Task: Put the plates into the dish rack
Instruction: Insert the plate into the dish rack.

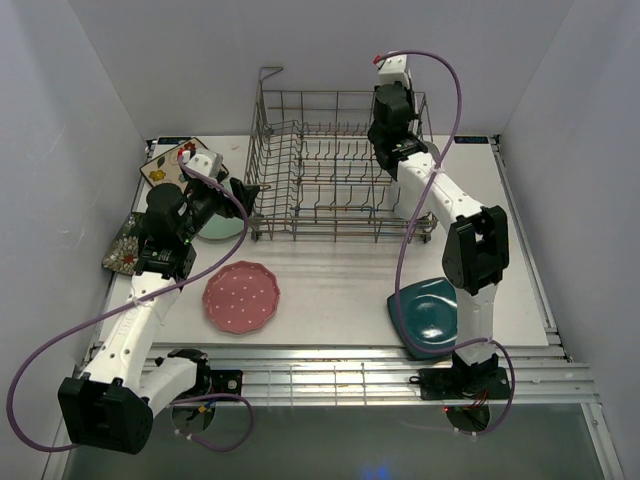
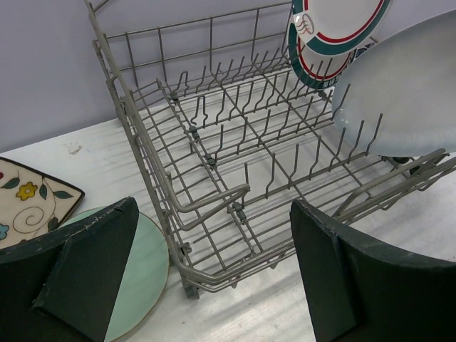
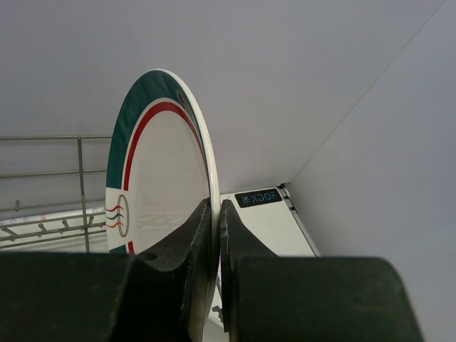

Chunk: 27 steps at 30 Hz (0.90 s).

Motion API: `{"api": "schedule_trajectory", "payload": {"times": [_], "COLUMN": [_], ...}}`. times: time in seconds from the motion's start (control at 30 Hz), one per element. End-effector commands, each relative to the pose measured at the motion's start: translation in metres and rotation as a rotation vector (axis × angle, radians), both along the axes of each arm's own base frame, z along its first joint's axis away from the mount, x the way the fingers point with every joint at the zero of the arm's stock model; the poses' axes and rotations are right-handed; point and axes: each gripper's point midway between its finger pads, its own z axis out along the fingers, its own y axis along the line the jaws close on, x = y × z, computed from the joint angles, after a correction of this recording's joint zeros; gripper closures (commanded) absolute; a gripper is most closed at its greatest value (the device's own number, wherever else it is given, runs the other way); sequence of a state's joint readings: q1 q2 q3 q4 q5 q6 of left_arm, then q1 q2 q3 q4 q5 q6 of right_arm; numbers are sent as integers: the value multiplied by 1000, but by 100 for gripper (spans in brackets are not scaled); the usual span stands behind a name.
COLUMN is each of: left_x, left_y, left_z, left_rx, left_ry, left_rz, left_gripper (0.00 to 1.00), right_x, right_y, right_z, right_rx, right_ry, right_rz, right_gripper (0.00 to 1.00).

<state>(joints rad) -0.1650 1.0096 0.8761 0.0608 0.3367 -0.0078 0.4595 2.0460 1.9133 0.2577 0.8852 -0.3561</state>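
Note:
The grey wire dish rack [image 1: 330, 170] stands at the table's back centre; it also fills the left wrist view [image 2: 235, 142]. My right gripper [image 3: 216, 214] is shut on the rim of a teal-and-red-rimmed round plate [image 3: 160, 178], held upright over the rack's right end [image 1: 400, 152]. In the left wrist view that plate [image 2: 345, 18] hangs above a second teal-and-red-rimmed plate [image 2: 313, 68] and the white oval plate [image 2: 406, 92], both at the rack's right end. My left gripper [image 2: 228, 278] is open and empty by the rack's left front corner [image 1: 245, 190], over the mint plate [image 2: 142, 271].
On the table lie the pink dotted plate [image 1: 241, 296], the dark teal square plate [image 1: 428, 312], the cream floral square plate [image 1: 165, 165] and the dark floral square plate [image 1: 125, 250]. Walls close in on the left, back and right.

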Motion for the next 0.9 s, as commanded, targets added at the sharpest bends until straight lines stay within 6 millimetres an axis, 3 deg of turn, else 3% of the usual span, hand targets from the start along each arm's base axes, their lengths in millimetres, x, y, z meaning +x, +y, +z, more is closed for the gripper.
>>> {"api": "schedule_trajectory", "payload": {"times": [0.0, 0.5, 0.87], "left_x": [1, 2, 0], "left_y": [3, 4, 4], "left_z": [15, 13, 15], "left_rx": [-3, -3, -3], "left_ry": [-38, -37, -38], "left_rz": [12, 17, 14], "left_gripper": [2, 2, 2], "right_x": [-6, 10, 23], "right_y": [-10, -8, 8], "right_z": [48, 17, -1], "right_rx": [50, -46, -75], "right_ry": [-166, -133, -111], "right_rz": [-65, -115, -59], "right_gripper": [92, 92, 92]}}
